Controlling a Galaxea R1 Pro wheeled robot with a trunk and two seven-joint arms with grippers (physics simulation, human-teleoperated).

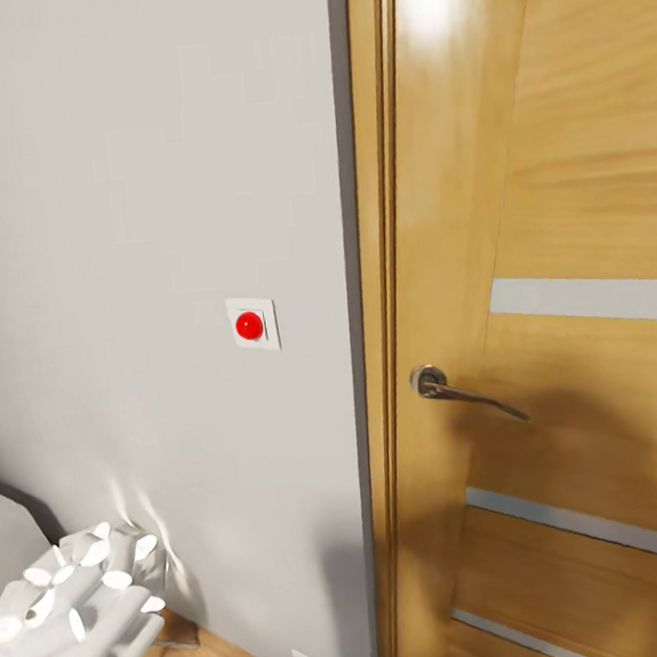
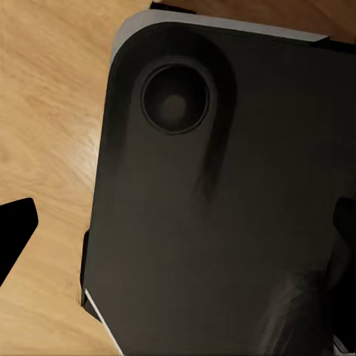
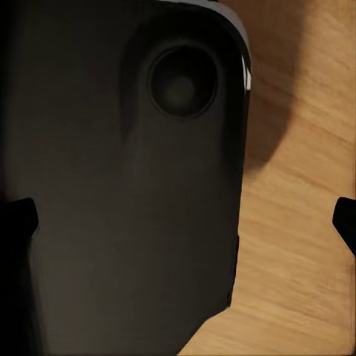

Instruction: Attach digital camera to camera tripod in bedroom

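Grey wall with a red button meets a wooden door and its metal handle. Both wrist views look over the dark robot base and wood floor; jaws apart on both grippers.

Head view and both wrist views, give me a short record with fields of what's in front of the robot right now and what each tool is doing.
ahead: grey wall beside a closed wooden door
door hardware: metal lever handle
on wall: white switch plate with red button
lower left: white perforated lamp shade
floor: light wood floor
left tool: open, empty, over the robot's dark base
right tool: open, empty
task items: not in view here
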